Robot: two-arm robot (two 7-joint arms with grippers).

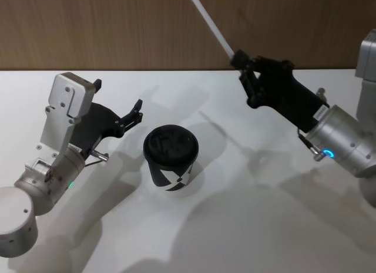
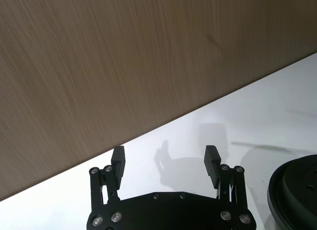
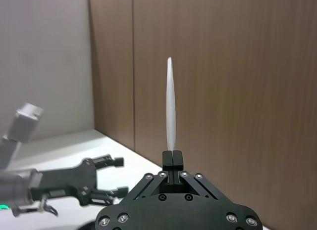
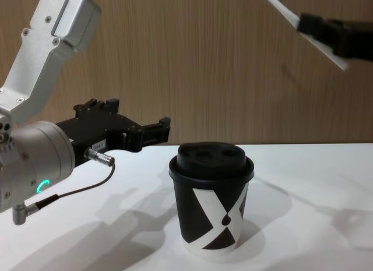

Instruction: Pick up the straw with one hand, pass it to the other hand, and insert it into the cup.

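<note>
Now right gripper [image 1: 239, 60] pinches straw [image 1: 208, 20] low, raised near back edge of table [image 1: 264, 226], likely lining up cup [image 1: 171, 152]; left gripper [image 1: 134, 113] spread beside it.

White straw [image 1: 208, 20] aslant in the right gripper [image 1: 238, 59], up beyond the upright black-lidded, X-patterned cup [image 1: 171, 150] on the table [image 1: 264, 226].
</note>
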